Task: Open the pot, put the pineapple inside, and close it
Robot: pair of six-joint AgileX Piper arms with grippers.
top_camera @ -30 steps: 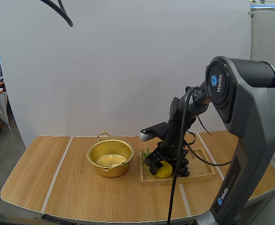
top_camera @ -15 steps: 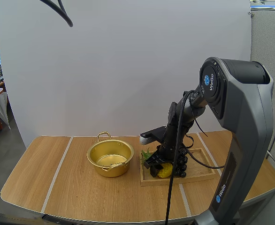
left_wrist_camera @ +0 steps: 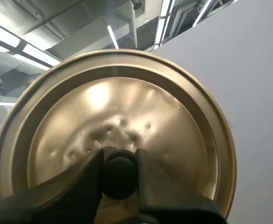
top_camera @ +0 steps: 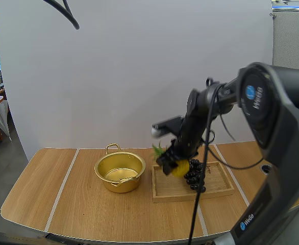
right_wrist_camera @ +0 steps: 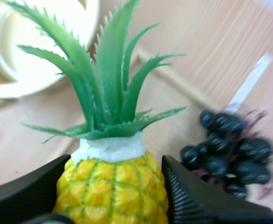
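Right pincer (top_camera: 171, 164) clamped on pineapple (top_camera: 179, 168), held above wooden tray (top_camera: 217, 190); grapes (top_camera: 196, 176) just beside at 4 o'clock. Open pot (top_camera: 119, 171) on tabletop (top_camera: 83, 204), at pineapple's 9 o'clock. Left pincer (left_wrist_camera: 119, 157) grips lid (left_wrist_camera: 127, 107) by its knob.

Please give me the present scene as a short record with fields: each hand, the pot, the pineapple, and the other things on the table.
left hand: shut on the black knob of the lid, with the lid away from the pot
right hand: shut on the pineapple, above the wooden tray
pot: open, empty, on the table beside the tray
pineapple: gripped at its yellow body, not yet in the pot
grapes: dark bunch in the tray
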